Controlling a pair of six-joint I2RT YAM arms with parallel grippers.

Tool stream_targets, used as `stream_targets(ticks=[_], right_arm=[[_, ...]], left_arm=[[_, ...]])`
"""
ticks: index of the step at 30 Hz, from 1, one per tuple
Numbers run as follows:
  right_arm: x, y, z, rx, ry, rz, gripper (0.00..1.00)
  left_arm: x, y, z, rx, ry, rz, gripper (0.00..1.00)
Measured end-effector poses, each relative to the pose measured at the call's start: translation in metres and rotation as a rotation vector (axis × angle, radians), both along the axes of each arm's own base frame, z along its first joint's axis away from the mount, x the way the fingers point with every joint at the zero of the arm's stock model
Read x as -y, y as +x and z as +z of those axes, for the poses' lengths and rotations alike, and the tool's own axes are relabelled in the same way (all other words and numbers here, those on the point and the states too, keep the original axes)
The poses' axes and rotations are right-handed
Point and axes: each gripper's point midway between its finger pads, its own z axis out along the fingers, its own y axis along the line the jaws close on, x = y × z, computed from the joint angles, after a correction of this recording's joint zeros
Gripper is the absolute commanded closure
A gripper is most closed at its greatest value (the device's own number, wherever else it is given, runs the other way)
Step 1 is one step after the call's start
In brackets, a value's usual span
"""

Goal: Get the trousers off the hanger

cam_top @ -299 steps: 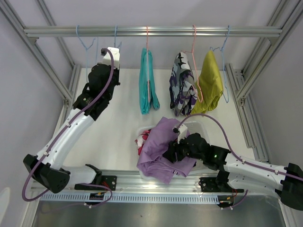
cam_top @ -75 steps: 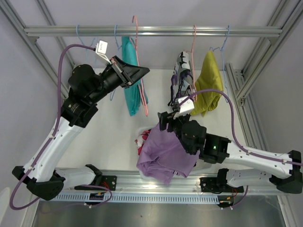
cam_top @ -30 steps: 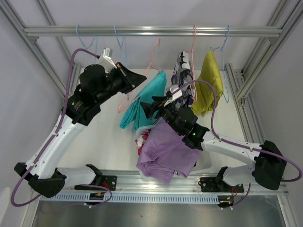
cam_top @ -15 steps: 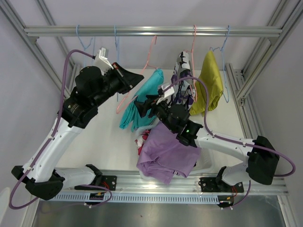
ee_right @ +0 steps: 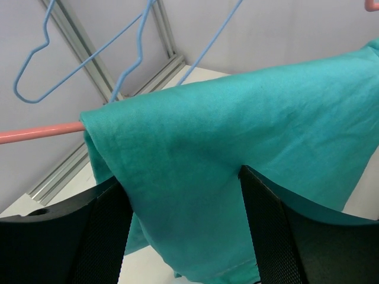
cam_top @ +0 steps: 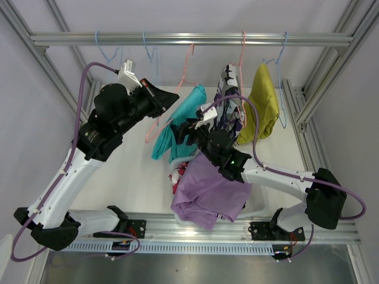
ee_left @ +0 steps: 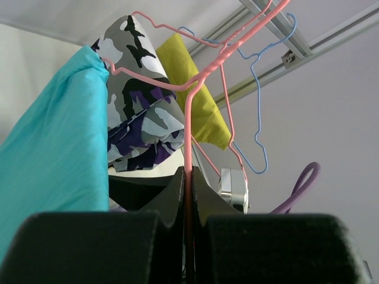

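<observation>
My left gripper (cam_top: 170, 98) is shut on the wire of a pink hanger (cam_top: 155, 125), which it holds tilted below the rail. The wire runs up between its closed jaws in the left wrist view (ee_left: 188, 118). The teal trousers (cam_top: 180, 123) drape over that hanger's bar. My right gripper (cam_top: 179, 134) is open with one finger on each side of the teal cloth (ee_right: 225, 136), next to the pink bar (ee_right: 41, 133). The purple-grey-white camouflage trousers (cam_top: 228, 97) and the mustard trousers (cam_top: 261, 106) hang on the rail. The lilac trousers (cam_top: 207, 189) lie over the pink camouflage ones (cam_top: 176, 177).
The metal rail (cam_top: 189, 39) crosses the top, with bare blue hangers (cam_top: 106, 54) at its left and another (cam_top: 282, 56) by the mustard trousers. A white basket (cam_top: 256, 204) sits under the lilac pile. Frame posts stand at both sides.
The left gripper has lifted the pink hanger with the teal trousers off the rail and tilted it. The right arm rose from the lilac pile and brought its open fingers around the teal cloth.
</observation>
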Motion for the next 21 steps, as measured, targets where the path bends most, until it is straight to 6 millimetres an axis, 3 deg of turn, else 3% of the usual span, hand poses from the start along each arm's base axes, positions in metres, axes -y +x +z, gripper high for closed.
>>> stream_targets(ticks=[21], right_arm=[[0.012,0.013,-0.017,-0.034,-0.014,-0.042,0.27]], left_arm=[[-0.004,0.001,-0.001,0.02,0.031,0.017,1.0]])
